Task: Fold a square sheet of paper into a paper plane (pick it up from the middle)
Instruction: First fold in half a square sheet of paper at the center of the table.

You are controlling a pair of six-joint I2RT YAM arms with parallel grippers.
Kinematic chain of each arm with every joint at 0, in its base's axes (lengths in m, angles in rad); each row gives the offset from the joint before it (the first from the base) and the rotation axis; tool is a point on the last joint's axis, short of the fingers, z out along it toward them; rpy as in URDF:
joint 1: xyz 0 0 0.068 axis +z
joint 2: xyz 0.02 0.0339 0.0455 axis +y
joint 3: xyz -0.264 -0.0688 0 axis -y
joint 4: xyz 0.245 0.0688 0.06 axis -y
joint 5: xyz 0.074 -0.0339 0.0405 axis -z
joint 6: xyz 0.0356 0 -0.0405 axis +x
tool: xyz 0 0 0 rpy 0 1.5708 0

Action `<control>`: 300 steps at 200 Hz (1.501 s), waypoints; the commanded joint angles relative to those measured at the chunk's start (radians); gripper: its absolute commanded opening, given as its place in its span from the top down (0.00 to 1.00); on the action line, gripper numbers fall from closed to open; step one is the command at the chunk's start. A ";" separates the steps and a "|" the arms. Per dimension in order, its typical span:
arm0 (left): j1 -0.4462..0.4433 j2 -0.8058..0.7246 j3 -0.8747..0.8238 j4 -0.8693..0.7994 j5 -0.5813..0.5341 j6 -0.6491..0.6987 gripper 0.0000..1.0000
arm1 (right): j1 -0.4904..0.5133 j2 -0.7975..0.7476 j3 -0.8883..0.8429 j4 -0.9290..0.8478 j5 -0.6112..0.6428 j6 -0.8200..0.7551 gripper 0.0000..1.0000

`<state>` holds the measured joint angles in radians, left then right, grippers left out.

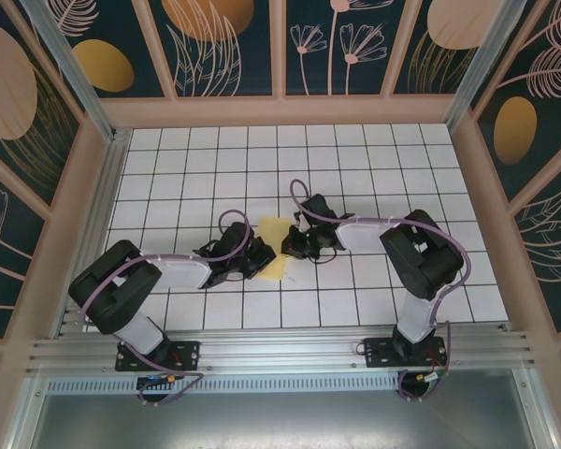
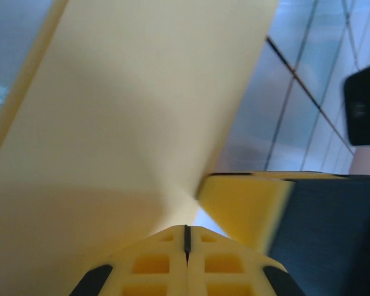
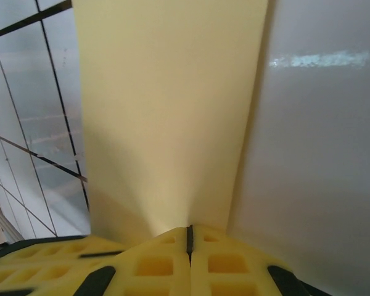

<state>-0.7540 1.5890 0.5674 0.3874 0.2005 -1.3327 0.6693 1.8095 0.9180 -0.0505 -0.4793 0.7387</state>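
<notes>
**Two claws pinch one yellow sheet over the tiled counter**

A white counter (image 1: pixel 374 168) ruled into square tiles by dark lines fills the floor of a booth. Its walls (image 1: pixel 234 47) are dark teal panels painted with pale leaves and orange ovals, and a grooved metal rail (image 1: pixel 280 354) runs along the near edge where both arms are bolted.

Near the middle of the counter lies the pale-yellow paper (image 1: pixel 273 245). From above it reads as a narrow upright strip, longer than it is wide, set between the two arms. Whether its lower end touches the tiles cannot be told.

The left claw (image 1: pixel 259 259) reaches in from the left and meets the strip at its lower left edge. In the left wrist view, the left claw (image 2: pixel 186 237) has its yellow fingers (image 2: pixel 151 264) pressed together with only a thin seam between them. The paper (image 2: pixel 129 111) rises from that seam as a broad, slightly blurred sheet.

The right claw (image 1: pixel 291 246) comes in from the right and touches the strip's right edge. In the right wrist view, the right claw (image 3: pixel 189 237) is likewise clamped tight. The paper (image 3: pixel 166 111) stretches straight away from its fingertips, with grey-white tiles on both sides.
</notes>
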 commanded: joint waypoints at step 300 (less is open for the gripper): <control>0.107 0.511 0.570 -0.302 -0.008 0.321 1.00 | -0.119 -0.039 -0.117 -0.130 -0.222 -0.515 0.98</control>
<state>-0.6529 2.0659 1.1671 0.1574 0.2707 -0.9993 0.5129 1.8088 0.8639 -0.1444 -0.6991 0.1780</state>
